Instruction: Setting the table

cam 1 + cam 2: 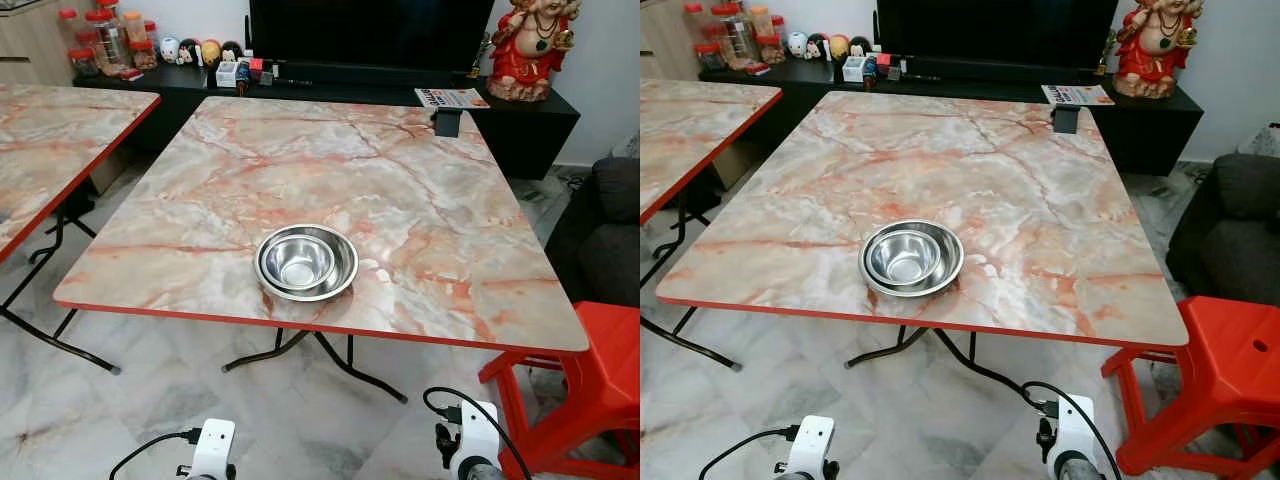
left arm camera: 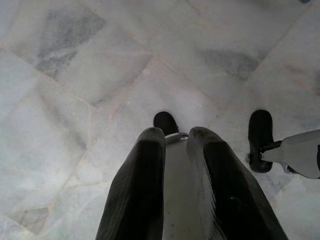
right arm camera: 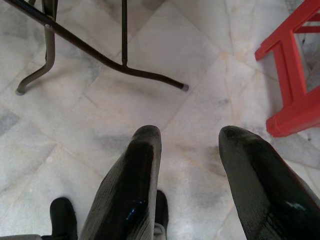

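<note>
Left gripper (image 2: 172,137): hangs low over the floor (image 2: 75,100), fingers (image 2: 137,190) narrow — only a slim gap between them; the robot's black feet (image 2: 261,137) show beyond the tips.
Right gripper (image 3: 190,137): also low over the floor, fingers (image 3: 127,190) spread wide and holding nothing.
Wrists: white wrist housings (image 1: 212,448) with black cables sit at the bottom edge of the head views, below the table's near edge.
Table legs (image 3: 100,47): black, curved, on the floor ahead of the right gripper.
Stool (image 1: 590,385): red, just beside the table's near right corner.
Bowl (image 1: 306,262): steel, upright — on the table (image 1: 330,170) close to the near edge, about midway along it.
Dark object (image 1: 447,122): small, at the table's far right corner; cannot tell what it is.
Second table (image 1: 50,140): same marbled top with red edge, to the left, well apart.
Cabinet (image 1: 520,120): black, behind the table, carrying jars (image 1: 105,40), small figures (image 1: 200,50), a screen (image 1: 370,35) and a red statue (image 1: 525,45).
Sofa (image 1: 600,220): dark, at the right.
</note>
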